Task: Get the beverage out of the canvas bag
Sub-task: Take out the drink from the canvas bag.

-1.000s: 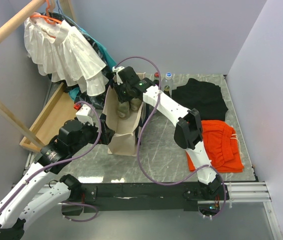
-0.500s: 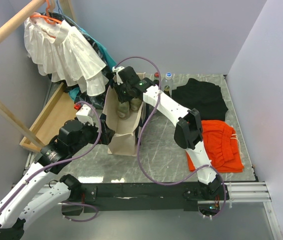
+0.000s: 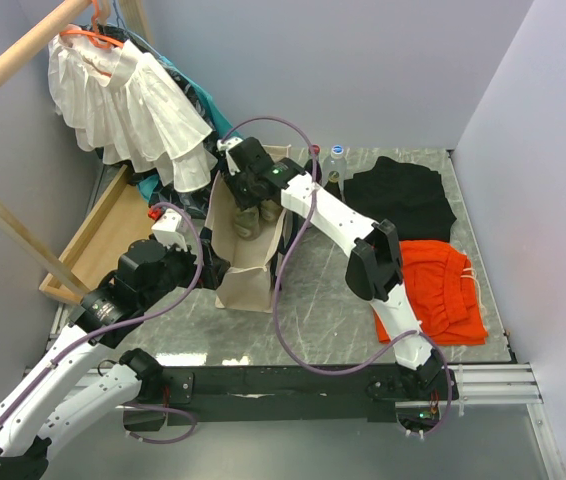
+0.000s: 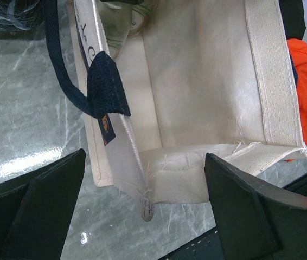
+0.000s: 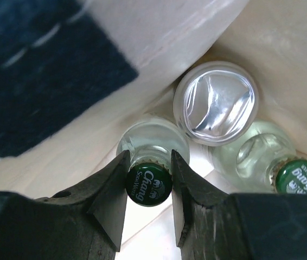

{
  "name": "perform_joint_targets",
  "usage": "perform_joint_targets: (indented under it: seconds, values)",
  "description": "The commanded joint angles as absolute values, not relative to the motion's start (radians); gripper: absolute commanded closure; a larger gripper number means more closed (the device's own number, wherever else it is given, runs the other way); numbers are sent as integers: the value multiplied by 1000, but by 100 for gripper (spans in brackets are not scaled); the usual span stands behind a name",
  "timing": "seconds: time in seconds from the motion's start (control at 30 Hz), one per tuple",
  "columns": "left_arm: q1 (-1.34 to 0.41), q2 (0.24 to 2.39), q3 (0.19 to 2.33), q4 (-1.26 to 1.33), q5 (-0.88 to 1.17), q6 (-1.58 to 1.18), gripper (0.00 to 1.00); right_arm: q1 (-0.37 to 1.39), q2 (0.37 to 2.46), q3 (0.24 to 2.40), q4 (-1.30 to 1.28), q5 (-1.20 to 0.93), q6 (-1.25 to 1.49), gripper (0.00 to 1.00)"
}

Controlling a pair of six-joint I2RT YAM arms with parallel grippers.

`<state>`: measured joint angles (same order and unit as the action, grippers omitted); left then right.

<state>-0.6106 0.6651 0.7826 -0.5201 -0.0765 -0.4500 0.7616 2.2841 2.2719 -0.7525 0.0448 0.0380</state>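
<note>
The cream canvas bag (image 3: 248, 272) stands open in the middle of the table, its navy handle (image 4: 66, 81) hanging over the rim. My right gripper (image 5: 149, 187) reaches down inside the bag (image 5: 159, 49) and is shut on the neck of a clear glass beverage bottle with a green Chang cap (image 5: 149, 185). A second green-capped bottle (image 5: 298, 176) and a clear silver-topped bottle (image 5: 217, 103) stand beside it. In the top view the right gripper (image 3: 251, 208) is sunk in the bag's mouth. My left gripper (image 4: 145, 162) is open, its fingers either side of the bag's near rim (image 4: 197, 97).
Two bottles (image 3: 336, 160) stand at the back of the table. A black garment (image 3: 403, 195) and an orange garment (image 3: 443, 290) lie to the right. A white ruffled garment (image 3: 128, 110) hangs at the back left above a wooden tray (image 3: 98, 240).
The right wrist has shifted slightly to the left over the bag, jaws still closed on the bottle. The left arm has not moved.
</note>
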Motion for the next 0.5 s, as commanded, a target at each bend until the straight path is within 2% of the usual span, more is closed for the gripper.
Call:
perform_joint_targets:
  seconds: [0.0, 0.47]
  values:
    - [-617, 664, 781, -506, -72, -451, 4, 775, 2220, 2339, -808, 110, -17, 100]
    - [-618, 667, 782, -506, -72, -451, 4, 784, 2158, 2342, -838, 178, -35, 100]
